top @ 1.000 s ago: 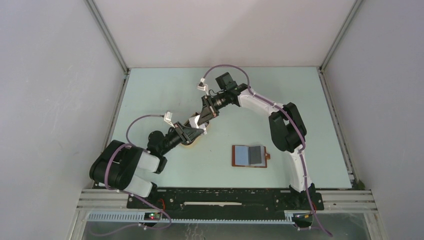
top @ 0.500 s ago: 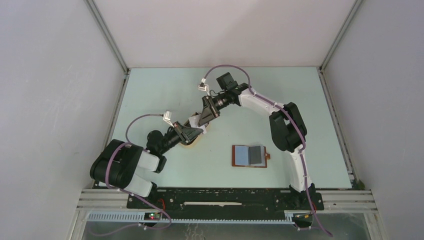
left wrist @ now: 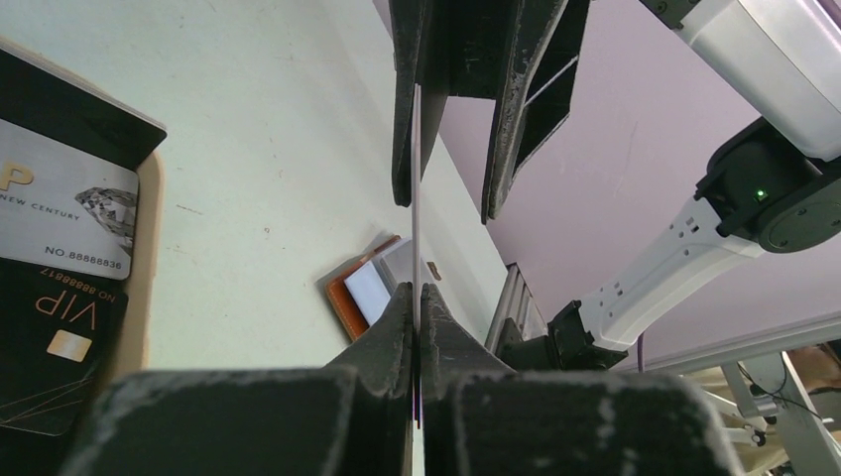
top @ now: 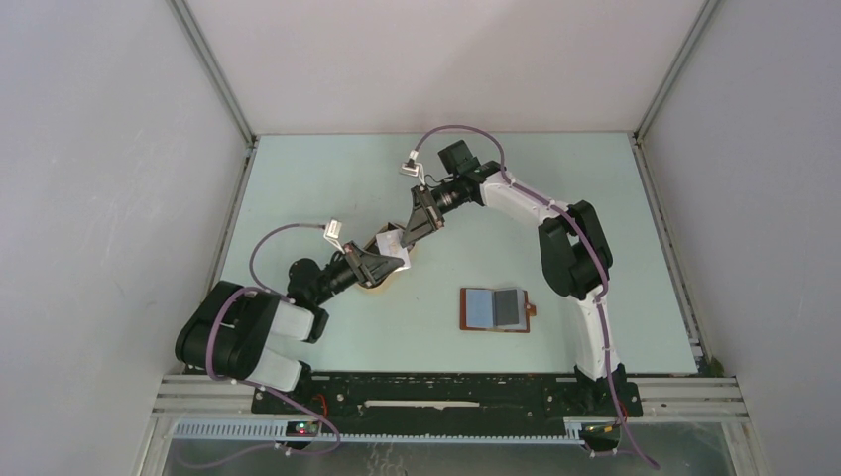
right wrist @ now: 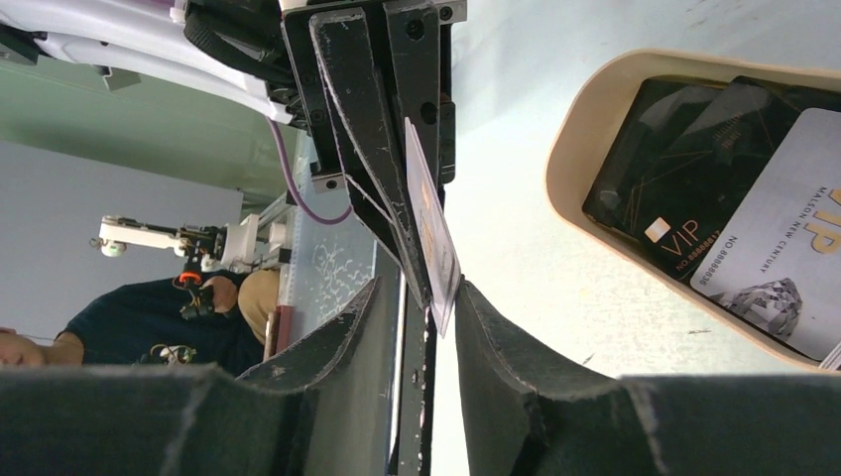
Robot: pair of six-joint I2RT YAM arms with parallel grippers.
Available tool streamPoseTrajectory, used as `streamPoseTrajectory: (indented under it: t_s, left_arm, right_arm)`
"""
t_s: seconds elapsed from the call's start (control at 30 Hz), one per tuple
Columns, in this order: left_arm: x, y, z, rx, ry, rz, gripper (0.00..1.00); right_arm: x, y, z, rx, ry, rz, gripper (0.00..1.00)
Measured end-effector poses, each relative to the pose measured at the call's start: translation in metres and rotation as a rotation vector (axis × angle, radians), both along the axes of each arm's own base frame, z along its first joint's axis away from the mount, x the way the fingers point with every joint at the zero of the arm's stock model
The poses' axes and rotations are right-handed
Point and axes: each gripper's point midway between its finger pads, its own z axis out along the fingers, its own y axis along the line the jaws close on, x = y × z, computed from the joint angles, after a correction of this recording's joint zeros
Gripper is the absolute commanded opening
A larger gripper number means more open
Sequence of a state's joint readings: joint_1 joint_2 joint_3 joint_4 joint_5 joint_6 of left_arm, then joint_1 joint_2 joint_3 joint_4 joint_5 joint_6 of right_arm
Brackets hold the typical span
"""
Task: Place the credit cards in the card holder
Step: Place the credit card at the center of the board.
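Note:
A whitish credit card (top: 393, 241) hangs above the table, and my left gripper (top: 385, 256) is shut on its near end. In the left wrist view the card (left wrist: 416, 188) shows edge-on between the closed jaws of the left gripper (left wrist: 418, 296). My right gripper (top: 410, 231) stands open at the card's far end, one finger on each side. From the right wrist, the card (right wrist: 432, 233) lies loose in the gap of the right gripper (right wrist: 420, 288). The brown card holder (top: 494, 309) lies open on the table to the right, with cards in its slots. More credit cards (right wrist: 769, 243) lie in the tray.
An oval tan tray (right wrist: 573, 134) sits on the table beneath both grippers, holding dark and silver VIP cards (left wrist: 55, 213). The card holder (left wrist: 359, 290) shows beyond my left fingers. Enclosure walls ring the table. A person is at the edge of the right wrist view.
My left gripper has closed on the card. My right gripper has opened off it and drawn back slightly to the upper right. The card holder has not moved.

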State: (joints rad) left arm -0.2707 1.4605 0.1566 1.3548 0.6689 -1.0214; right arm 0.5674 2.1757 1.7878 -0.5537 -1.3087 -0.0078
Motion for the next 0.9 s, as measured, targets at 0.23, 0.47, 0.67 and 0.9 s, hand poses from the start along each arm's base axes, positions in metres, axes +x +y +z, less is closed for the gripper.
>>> streamPoseTrajectory:
  t_s: [0.23,0.47,0.67,0.9]
  left_arm:
    - [-0.002,0.001,0.004,-0.003,-0.018,-0.013,0.00]
    - [-0.003,0.002,0.006,-0.004,-0.025,-0.019,0.00]
    - [-0.004,0.002,0.008,-0.006,-0.033,-0.024,0.00]
    - [-0.004,0.003,0.012,-0.008,-0.046,-0.024,0.00]
  right_arm:
    - [0.000,-0.003,0.002,0.012,0.008,0.005,0.38]
    - [0.002,-0.004,0.002,0.012,0.007,0.000,0.35]
    - [0.003,-0.004,0.004,0.012,0.006,-0.002,0.31]
    - [0.007,-0.005,0.007,0.018,-0.004,-0.007,0.30]
